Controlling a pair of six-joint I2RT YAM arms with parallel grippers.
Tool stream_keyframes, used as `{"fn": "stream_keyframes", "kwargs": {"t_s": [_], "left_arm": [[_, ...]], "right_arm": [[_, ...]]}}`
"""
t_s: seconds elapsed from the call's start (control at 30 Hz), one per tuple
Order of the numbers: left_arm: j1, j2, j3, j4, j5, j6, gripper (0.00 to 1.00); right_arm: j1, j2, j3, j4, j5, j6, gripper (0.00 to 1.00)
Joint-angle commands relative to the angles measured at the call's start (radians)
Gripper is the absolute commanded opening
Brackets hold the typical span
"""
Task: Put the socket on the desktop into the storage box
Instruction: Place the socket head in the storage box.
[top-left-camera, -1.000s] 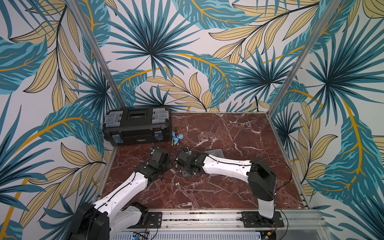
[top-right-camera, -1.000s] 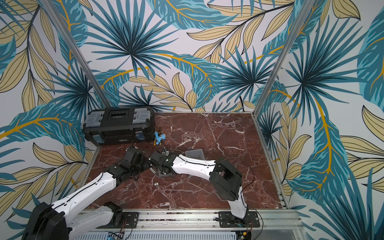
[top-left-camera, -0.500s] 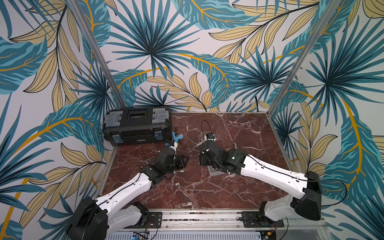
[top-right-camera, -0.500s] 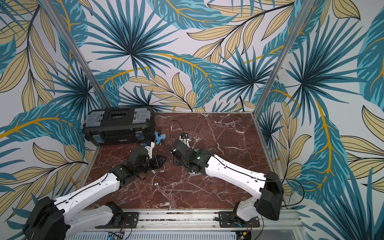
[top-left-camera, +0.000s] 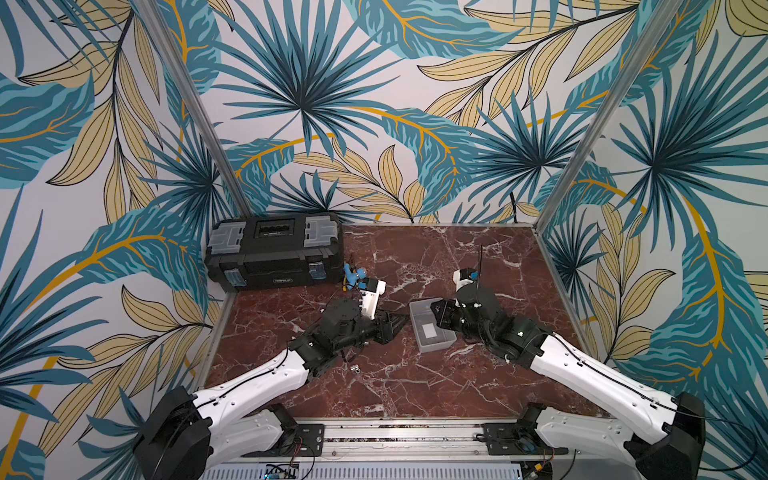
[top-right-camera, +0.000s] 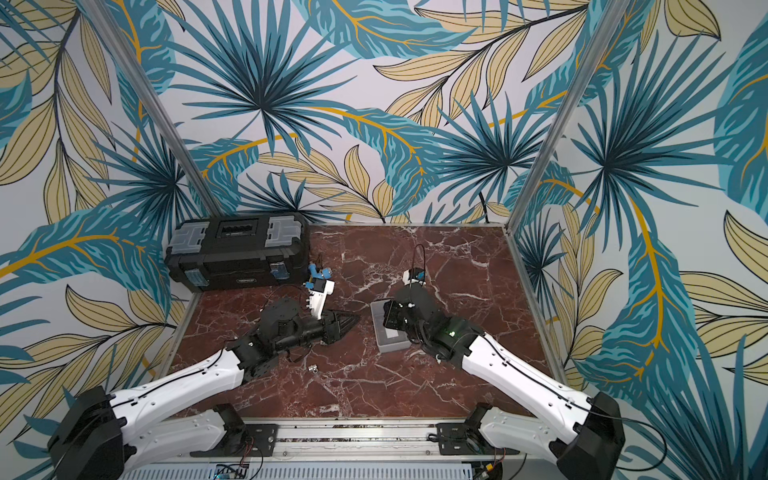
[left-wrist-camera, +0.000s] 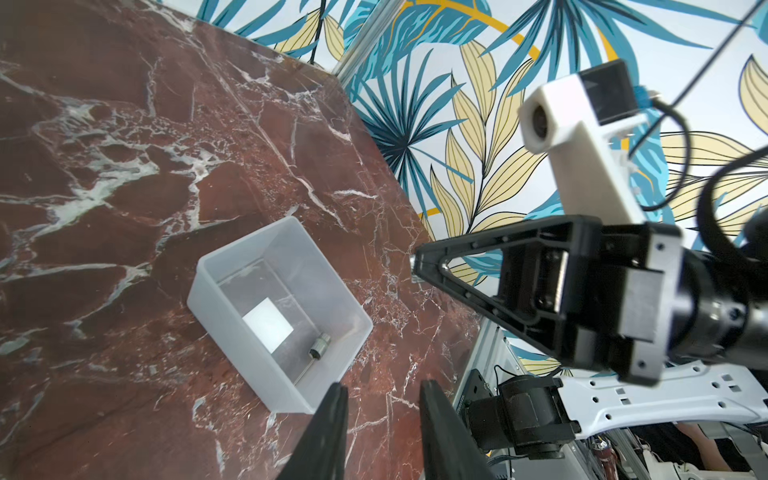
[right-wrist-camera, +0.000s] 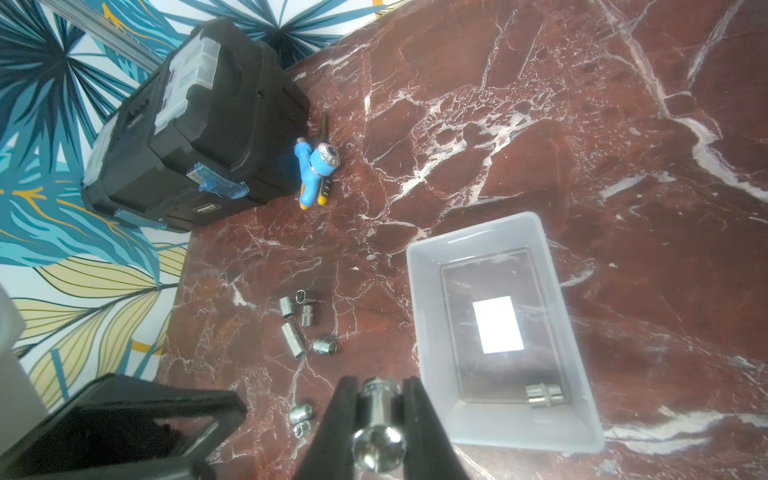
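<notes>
Nearest the robot's base, two small chrome sockets (right-wrist-camera: 300, 413) lie side by side on the dark red marbled surface (top-left-camera: 415, 390), just beside the left arm. Past them the left hand (left-wrist-camera: 382, 390) hangs low and points toward the box (top-left-camera: 417, 328), its tips near its left side but not touching. Its fingers (left-wrist-camera: 332, 428) stand a little apart with nothing between them. Five more sockets (right-wrist-camera: 293, 343) lie scattered in a loose group apart from the box; the left arm covers them in both top views, and only the right wrist view shows them plainly. The box is a small see-through grey-white bin standing on the surface about midway between the two arms. It has a white square label (right-wrist-camera: 496, 324) on its floor and one socket (right-wrist-camera: 544, 395) lying on its side in a floor corner, near the label but not on it. The right hand (right-wrist-camera: 378, 384) hangs over the box's right-hand rim, clamped tight on a further chrome socket (right-wrist-camera: 378, 440) that is gripped between the black fingers, clear of the surface. Farther back a blue and yellow tool (top-left-camera: 353, 276) lies just beside the right end of a closed black toolbox (top-left-camera: 274, 253) with grey latches. The toolbox sits in the far left corner against the leaf-patterned wall (top-left-camera: 374, 124).
</notes>
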Motion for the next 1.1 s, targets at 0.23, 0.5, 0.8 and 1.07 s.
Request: {"fn": "stream_keyframes", "kwargs": {"t_s": [0.23,0.5,0.8,1.07], "left_arm": [[-0.027,0.064,0.064,-0.004,0.015,0.025,0.33],[-0.028,0.096,0.061,-0.084,0.015,0.025,0.33],[-0.029,0.135,0.080,-0.111,0.015,0.025,0.33],[-0.029,0.128,0.081,-0.143,0.015,0.025,0.33]], "right_arm": [[-0.115,0.176,0.019,-0.110,-0.128,-0.004,0.00],[-0.115,0.356,0.074,-0.166,-0.158,-0.038,0.00],[-0.096,0.440,0.118,-0.151,-0.167,-0.053,0.00],[-0.046,0.487,0.148,-0.142,-0.159,-0.048,0.00]]}}
